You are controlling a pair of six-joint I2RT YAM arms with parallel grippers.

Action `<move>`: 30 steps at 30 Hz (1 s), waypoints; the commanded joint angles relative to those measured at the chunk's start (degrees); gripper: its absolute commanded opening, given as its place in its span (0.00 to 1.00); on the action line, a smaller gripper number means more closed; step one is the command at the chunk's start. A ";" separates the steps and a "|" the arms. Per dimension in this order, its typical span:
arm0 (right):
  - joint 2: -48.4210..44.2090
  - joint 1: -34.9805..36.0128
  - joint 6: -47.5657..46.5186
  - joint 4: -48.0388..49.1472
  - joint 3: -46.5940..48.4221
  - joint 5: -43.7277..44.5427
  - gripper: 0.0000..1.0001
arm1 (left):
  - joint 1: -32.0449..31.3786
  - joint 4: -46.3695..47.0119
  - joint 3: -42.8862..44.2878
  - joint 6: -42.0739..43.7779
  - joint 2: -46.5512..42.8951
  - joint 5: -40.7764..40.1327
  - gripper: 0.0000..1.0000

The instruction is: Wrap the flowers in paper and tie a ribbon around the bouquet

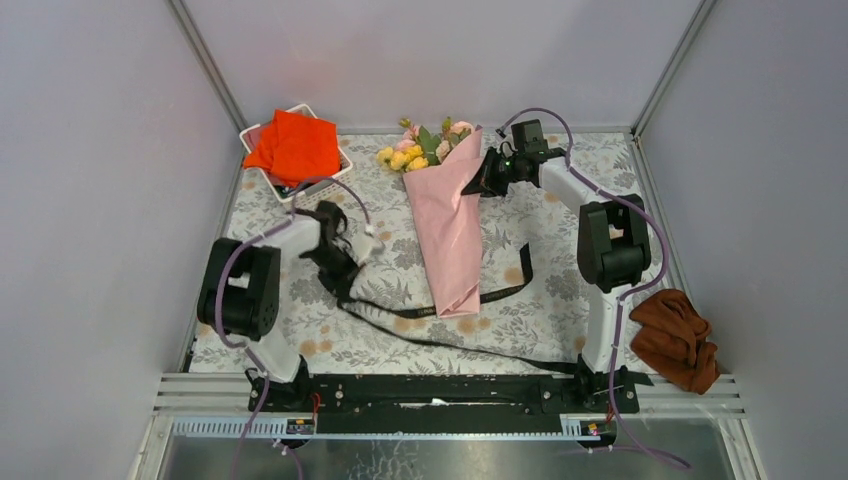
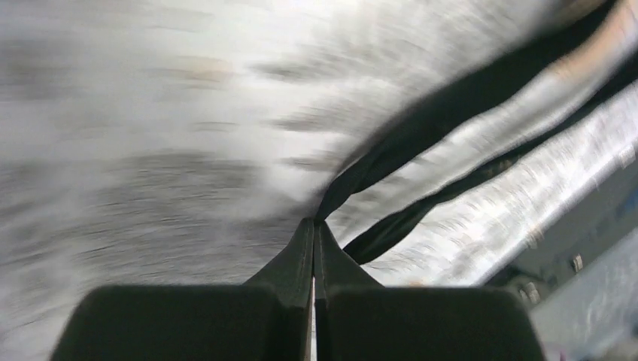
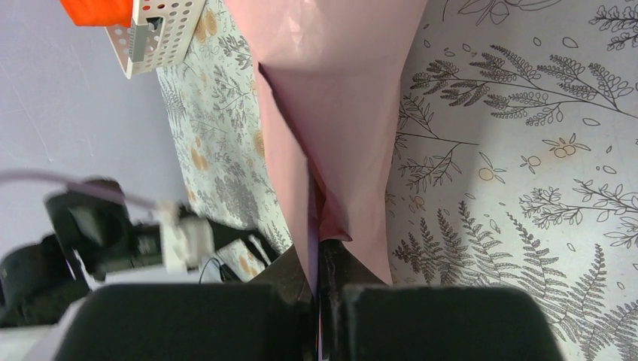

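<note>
with the left gripper (image 1: 344, 290) clamped shut on the ribbon (image 1: 500, 294) left of the tabletop's (image 1: 560, 300) middle and the right gripper (image 1: 482, 180) pinched shut on the paper (image 3: 338, 113) towards the far edge, a hard ribbon tug could drag or unroll the bouquet (image 1: 445, 220) lying mid-tabletop.

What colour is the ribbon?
The ribbon is black, clearest in the top external view.
</note>
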 commanded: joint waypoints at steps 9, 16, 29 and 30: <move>-6.41 -0.13 1.84 -0.08 -1.29 -1.15 0.00 | 14.52 41.90 8.20 -53.84 6.80 8.87 0.00; -7.85 -0.18 0.61 -1.26 -3.09 -0.39 0.00 | 21.69 48.95 1.54 -58.69 -2.96 2.12 0.00; -10.91 1.01 2.10 3.02 -10.91 0.03 0.00 | 11.98 40.44 -0.49 -35.77 -11.97 4.91 0.68; -11.40 0.97 1.91 3.19 -11.63 0.63 0.00 | 8.84 35.84 2.21 -29.31 -10.54 4.77 0.69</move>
